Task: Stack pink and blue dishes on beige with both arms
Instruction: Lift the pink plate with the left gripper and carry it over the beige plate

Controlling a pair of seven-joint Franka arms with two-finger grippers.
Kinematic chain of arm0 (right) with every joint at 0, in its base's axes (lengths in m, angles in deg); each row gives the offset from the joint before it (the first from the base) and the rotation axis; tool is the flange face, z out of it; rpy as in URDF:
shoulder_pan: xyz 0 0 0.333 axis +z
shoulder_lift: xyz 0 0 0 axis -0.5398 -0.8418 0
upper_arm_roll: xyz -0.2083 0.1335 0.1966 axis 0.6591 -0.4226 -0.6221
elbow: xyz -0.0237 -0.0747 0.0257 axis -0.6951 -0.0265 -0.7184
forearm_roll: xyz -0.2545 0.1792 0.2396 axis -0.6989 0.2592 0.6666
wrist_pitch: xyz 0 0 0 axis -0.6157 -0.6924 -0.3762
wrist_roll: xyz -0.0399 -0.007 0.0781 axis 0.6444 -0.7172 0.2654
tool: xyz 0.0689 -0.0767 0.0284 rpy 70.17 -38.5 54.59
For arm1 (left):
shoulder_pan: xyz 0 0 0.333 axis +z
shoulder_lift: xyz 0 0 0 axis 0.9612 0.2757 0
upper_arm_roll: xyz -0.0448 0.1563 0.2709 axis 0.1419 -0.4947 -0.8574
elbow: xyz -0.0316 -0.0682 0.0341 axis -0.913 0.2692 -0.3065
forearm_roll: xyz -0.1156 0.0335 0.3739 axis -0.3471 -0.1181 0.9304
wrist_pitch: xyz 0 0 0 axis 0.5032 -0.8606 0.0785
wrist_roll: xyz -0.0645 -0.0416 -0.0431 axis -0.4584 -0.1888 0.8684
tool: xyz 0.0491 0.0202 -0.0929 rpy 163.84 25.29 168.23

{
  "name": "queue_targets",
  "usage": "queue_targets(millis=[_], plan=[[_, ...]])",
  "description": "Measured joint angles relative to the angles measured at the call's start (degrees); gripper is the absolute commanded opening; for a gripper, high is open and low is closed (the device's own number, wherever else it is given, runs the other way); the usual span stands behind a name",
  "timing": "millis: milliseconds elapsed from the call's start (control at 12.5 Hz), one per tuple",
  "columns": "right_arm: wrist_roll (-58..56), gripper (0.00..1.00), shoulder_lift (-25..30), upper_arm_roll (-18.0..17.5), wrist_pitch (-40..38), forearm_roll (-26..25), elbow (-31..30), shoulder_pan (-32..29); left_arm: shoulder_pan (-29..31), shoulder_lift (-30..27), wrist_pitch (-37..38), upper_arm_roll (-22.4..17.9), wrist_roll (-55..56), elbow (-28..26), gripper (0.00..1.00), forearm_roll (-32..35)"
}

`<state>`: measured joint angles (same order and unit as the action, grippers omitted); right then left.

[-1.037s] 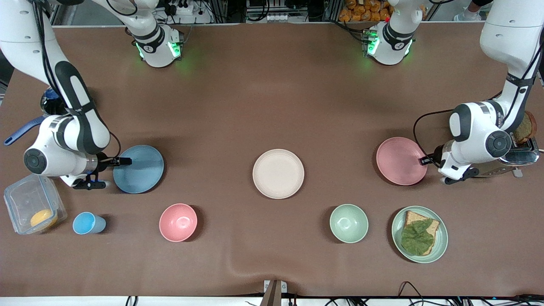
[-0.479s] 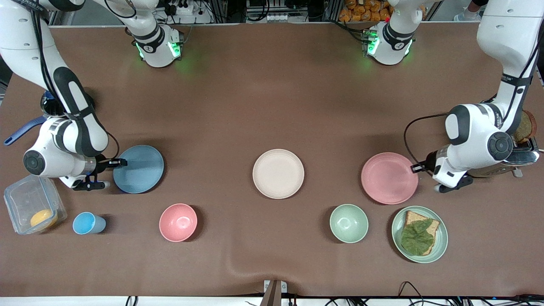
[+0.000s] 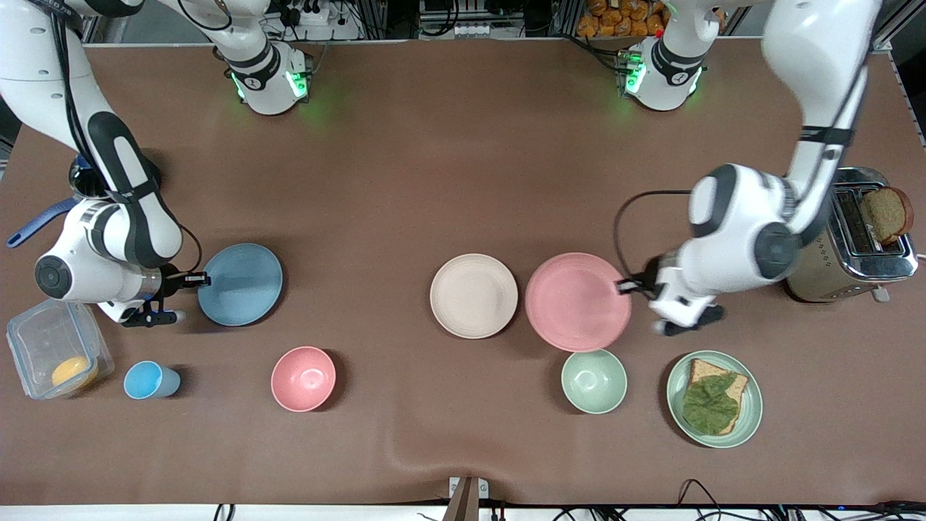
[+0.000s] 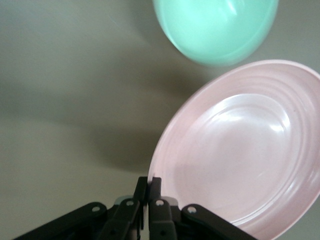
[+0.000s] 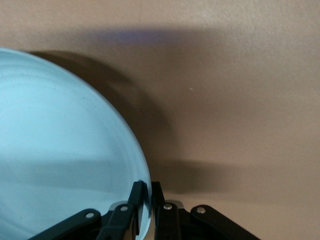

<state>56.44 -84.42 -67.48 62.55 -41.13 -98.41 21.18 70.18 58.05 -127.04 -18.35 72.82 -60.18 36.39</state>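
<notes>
The beige plate [image 3: 474, 295] lies flat at the table's middle. My left gripper [image 3: 623, 286] is shut on the rim of the pink plate [image 3: 576, 302], which hangs in the air right beside the beige one, its edge close to it. The left wrist view shows the gripper [image 4: 149, 181] pinching the pink plate [image 4: 240, 150] at its rim. Toward the right arm's end, my right gripper [image 3: 202, 278] is closing on the rim of the blue plate [image 3: 241, 284], which lies on the table. In the right wrist view the gripper [image 5: 146, 188] is closing on the blue plate [image 5: 60, 150].
A pink bowl [image 3: 303, 378], green bowl [image 3: 594, 380] and green plate with toast and leaf [image 3: 714, 399] sit nearer the camera. A blue cup [image 3: 150, 380] and a clear container [image 3: 54, 354] stand near the right arm. A toaster [image 3: 854, 242] stands by the left arm.
My left gripper has carried the pink plate from near the toaster toward the beige plate. The right gripper has begun to close on the blue plate, almost in place.
</notes>
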Motion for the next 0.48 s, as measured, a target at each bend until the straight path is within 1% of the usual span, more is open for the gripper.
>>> queue_targets(millis=[160,239,479], plan=[[-0.2,0.00,0.2,-0.5,-0.2,0.0,0.8,0.1,-6.9,2.6,-0.7,-0.1,7.3,0.7,0.00,0.0],[-0.5,0.00,0.6,-0.9,-0.7,0.0,1.3,0.1,-9.3,3.9,-1.7,-0.2,9.9,1.3,0.00,0.0],[-0.6,0.00,2.4,-1.9,-4.6,0.0,3.7,0.2,-12.9,6.8,-3.2,-0.4,13.6,2.6,0.00,0.2]])
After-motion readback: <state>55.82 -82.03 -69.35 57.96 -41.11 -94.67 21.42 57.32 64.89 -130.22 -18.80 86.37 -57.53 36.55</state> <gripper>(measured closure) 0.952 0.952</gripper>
